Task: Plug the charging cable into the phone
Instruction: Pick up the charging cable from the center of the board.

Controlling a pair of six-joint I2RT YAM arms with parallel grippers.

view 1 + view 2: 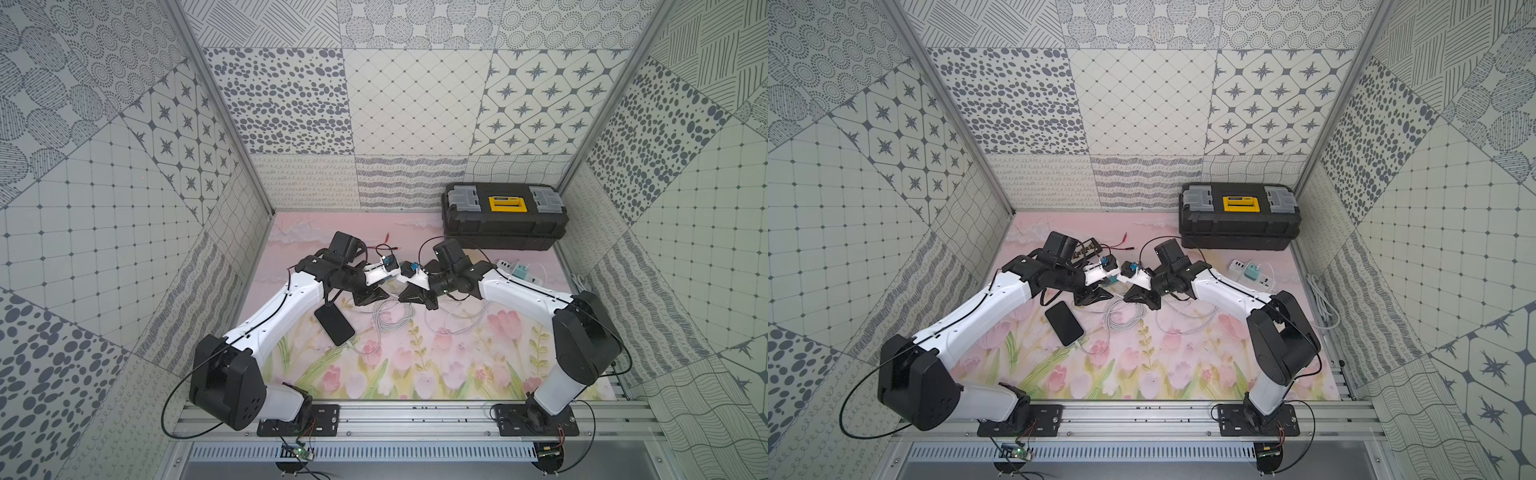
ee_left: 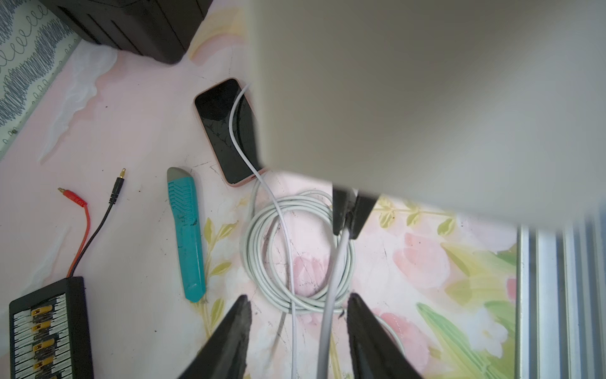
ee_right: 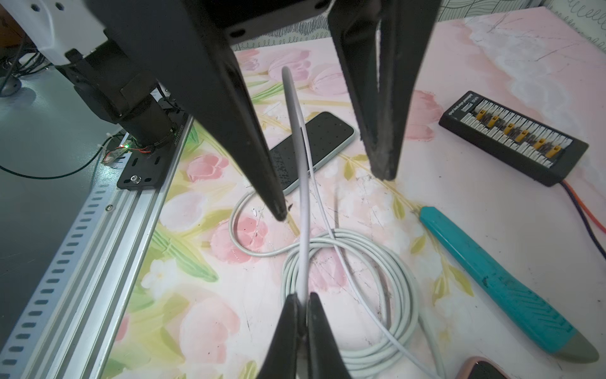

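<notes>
Bright, even, diffuse light, with faint, soft shadows. Top views are sharp, their walls (image 1: 124,208) bowed toward the edges. In the left wrist view a big pale shape (image 2: 426,98) is blurred — the near cable (image 2: 332,295) soft too.

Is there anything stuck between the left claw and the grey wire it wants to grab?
Nothing visible is in the way. The thin grey charging cable runs between the two open black fingers of the left gripper, with bare gaps on both sides. The right gripper is shut on the same cable.
</notes>
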